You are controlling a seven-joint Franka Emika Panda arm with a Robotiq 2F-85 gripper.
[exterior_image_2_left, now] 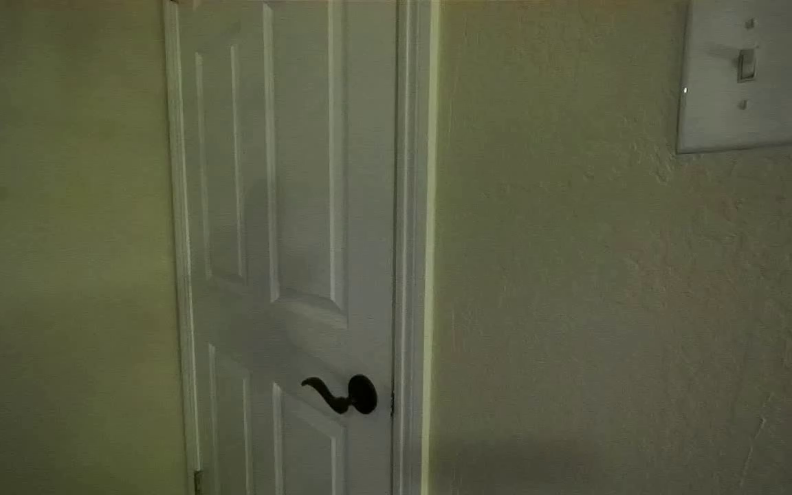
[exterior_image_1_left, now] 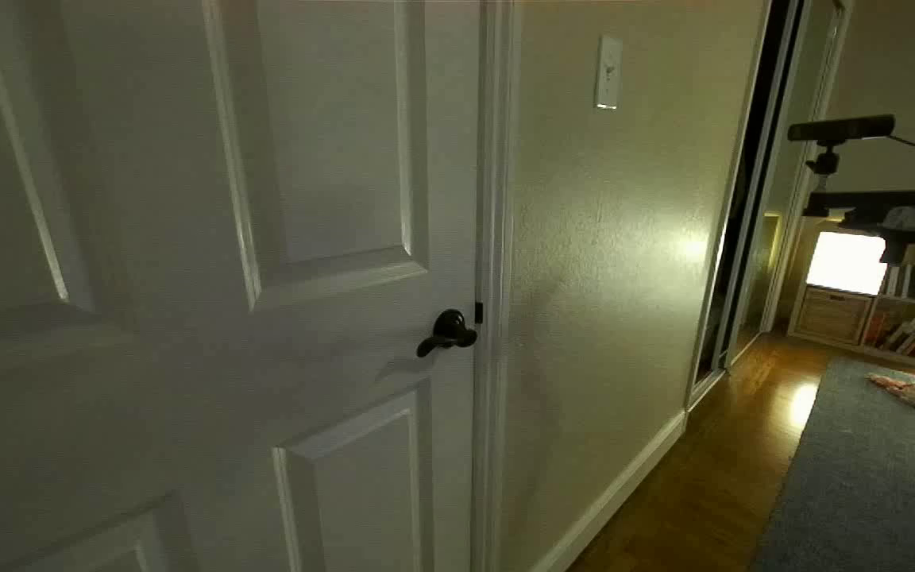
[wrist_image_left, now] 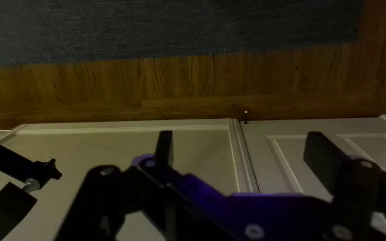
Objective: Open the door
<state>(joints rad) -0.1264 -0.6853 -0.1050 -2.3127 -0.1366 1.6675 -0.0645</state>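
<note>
The white panelled door (exterior_image_1_left: 187, 381) stands shut in its frame in both exterior views (exterior_image_2_left: 306, 240). Its small dark lever handle (exterior_image_1_left: 448, 332) sits near the door's edge beside the frame, with the lever roughly level. It shows in both exterior views (exterior_image_2_left: 348, 395). In the wrist view, the lower part of the door (wrist_image_left: 260, 157) shows beyond my gripper (wrist_image_left: 240, 147), to the right of the white frame. My gripper is open, its two black fingers wide apart with nothing between them. It is apart from the door. The handle is hidden or out of the wrist view.
A wall with a light switch (exterior_image_1_left: 608, 73) adjoins the door frame. Further along is a mirrored sliding door (exterior_image_1_left: 767, 199). A black camera on a mount (exterior_image_1_left: 843, 129) stands at right. A blue-grey rug (exterior_image_1_left: 862, 477) covers part of the wood floor. A small doorstop (wrist_image_left: 246, 117) sticks out low.
</note>
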